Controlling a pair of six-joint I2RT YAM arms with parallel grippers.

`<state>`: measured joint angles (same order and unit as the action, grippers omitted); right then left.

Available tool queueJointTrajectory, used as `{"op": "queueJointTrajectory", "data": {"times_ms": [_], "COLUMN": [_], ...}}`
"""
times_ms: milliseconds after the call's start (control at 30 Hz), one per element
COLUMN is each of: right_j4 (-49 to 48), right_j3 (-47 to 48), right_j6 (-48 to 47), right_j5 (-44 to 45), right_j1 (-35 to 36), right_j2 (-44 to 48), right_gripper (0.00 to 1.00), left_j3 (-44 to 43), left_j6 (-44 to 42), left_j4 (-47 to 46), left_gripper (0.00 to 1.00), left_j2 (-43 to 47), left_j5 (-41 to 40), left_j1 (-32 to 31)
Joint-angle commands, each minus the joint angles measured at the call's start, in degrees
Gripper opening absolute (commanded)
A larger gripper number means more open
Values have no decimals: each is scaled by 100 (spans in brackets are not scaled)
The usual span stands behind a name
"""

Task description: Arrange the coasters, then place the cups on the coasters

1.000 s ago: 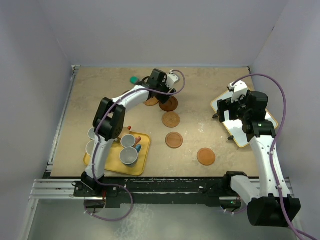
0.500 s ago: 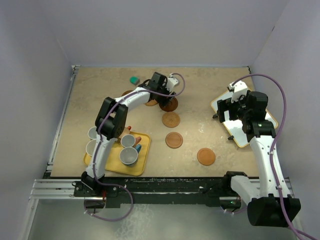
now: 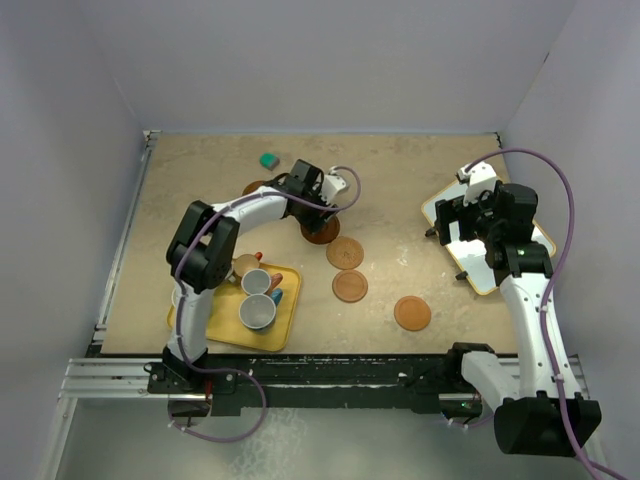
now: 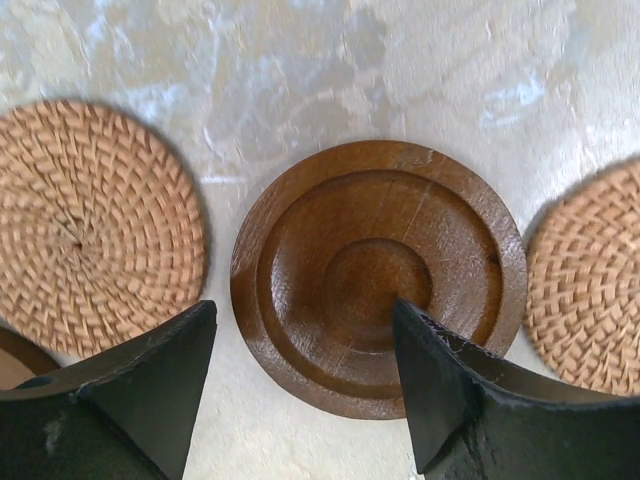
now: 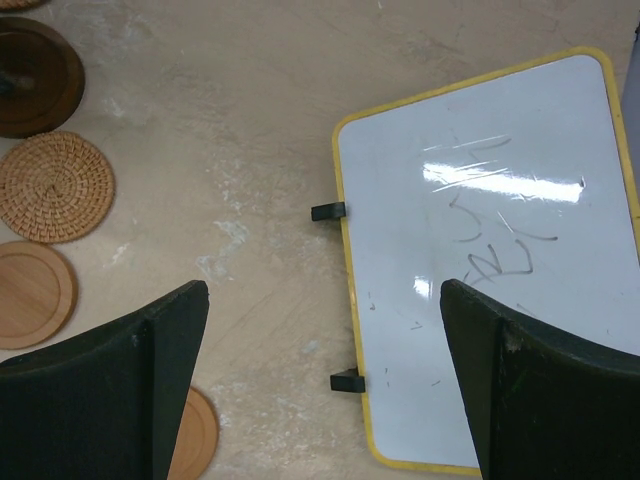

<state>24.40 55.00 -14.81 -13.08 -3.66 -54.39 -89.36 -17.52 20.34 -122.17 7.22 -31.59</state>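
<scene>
**Left hand open over dark coaster; cups sit in tray**

Table (image 3: 200,180): sandy, mottled top. The left arm reaches out to roughly 12 o'clock of the table's middle.

Left hand (image 4: 300,312): released, fingers spread, nothing clasped. The dark coaster (image 4: 375,275) lies flat on the table directly beneath it, ringed grooves up. In the wrist view the right finger's tip overlaps the disc's face. The left finger stands just off its rim at 8 o'clock.

Neighbours: a woven coaster (image 4: 85,225) sits just beside the dark one at 9 o'clock, with a narrow strip of table between. A second woven coaster (image 4: 590,280) sits at 3 o'clock, cut by the frame edge.

From above, the discs string out from the dark one toward 5 o'clock. After a woven one come the pale wooden coaster (image 3: 350,286) and the orange coaster (image 3: 412,313), the first two touching and the orange one apart.

Yellow tray (image 3: 285,325): at 8 o'clock of the table, near the front edge. It holds the cups (image 3: 257,312), mouths up. Two grey ones and a smaller one show plainly. The left arm crosses the tray's left side, so the full count is uncertain.

Whiteboard (image 5: 480,250): yellow-rimmed, at 3 o'clock, with faint marker strokes and two black clips (image 5: 328,211) on one long edge. Right hand (image 5: 322,290): spread wide and empty, above that clipped edge.

Teal block (image 3: 268,159): at 11 o'clock, near the far edge.
</scene>
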Motion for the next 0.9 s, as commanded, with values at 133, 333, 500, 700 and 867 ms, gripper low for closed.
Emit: {"op": "queueJointTrajectory", "data": {"times_ms": [133,333,500,700,867], "right_j4": [-41,-39,-40,-40,-32], "right_j3": [160,159,160,169,168], "right_j6": [-13,-11,-13,-13,-14], "right_j5": [-162,-152,-146,-160,-166], "right_j1": [-21,-21,-21,-21,-21], "right_j2": [87,61,38,8,-1], "right_gripper": [100,100,100,100,100], "left_j3": [748,1118,1438,1838,1859], "left_j6": [-156,-106,-269,-453,-463], "left_j4": [264,409,689,715,552], "left_gripper": [68,68,68,68,68], "left_j2": [597,926,1154,1338,1395], "left_j5": [-935,-907,-722,-752,-1089], "left_j1": [197,759,1193,1387,1557]}}
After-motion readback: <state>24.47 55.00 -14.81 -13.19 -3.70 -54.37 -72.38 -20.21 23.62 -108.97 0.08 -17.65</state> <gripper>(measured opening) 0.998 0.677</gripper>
